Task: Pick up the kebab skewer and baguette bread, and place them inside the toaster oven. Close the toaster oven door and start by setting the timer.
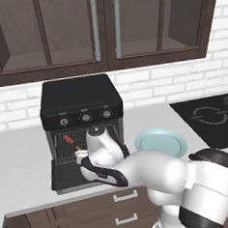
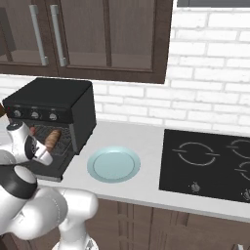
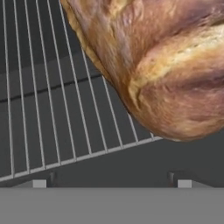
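Baguette bread on toaster oven wire rack, jaws wide apart, empty; no readable writing.

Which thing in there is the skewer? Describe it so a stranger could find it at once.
Start at the black oven on the counter under the cabinets, its door dropped open. On the rack inside, the skewer lies toward the left. It is a thin stick with small red-orange chunks, far slimmer than the fat golden-brown bread on the same rack.
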